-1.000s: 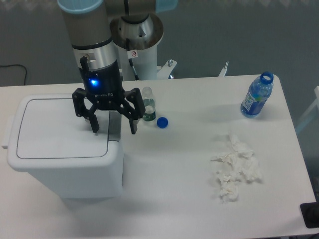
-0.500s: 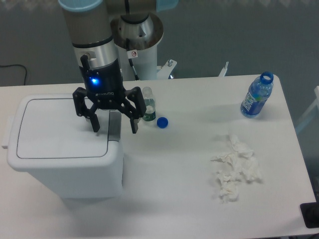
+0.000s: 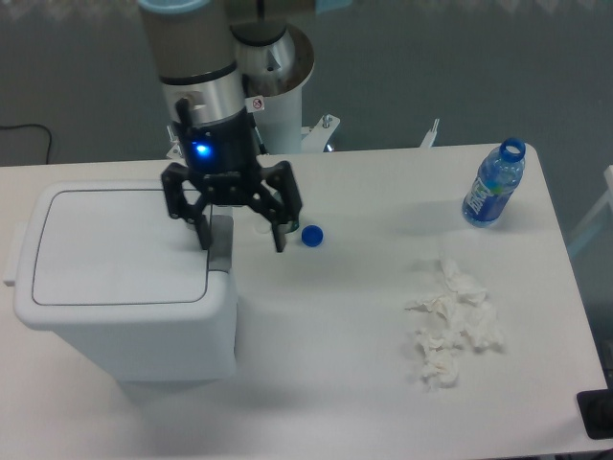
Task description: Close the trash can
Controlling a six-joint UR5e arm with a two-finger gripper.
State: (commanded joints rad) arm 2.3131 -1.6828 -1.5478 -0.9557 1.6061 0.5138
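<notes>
The white trash can [image 3: 115, 278] stands at the left of the table with its flat lid down and level. Its grey push tab [image 3: 221, 244] sits at the lid's right edge. My gripper [image 3: 241, 241] hangs open above the can's right edge, one finger over the tab and the other out past the can's side. It holds nothing.
A small clear bottle [image 3: 265, 226] stands mostly hidden behind the gripper's right finger, with a blue cap [image 3: 311, 235] beside it. A capped blue water bottle [image 3: 493, 185] stands at the far right. Crumpled white tissues [image 3: 452, 321] lie at the right front.
My gripper has moved to the right and slightly up, off the lid towards the can's right edge. The lid stays down.
</notes>
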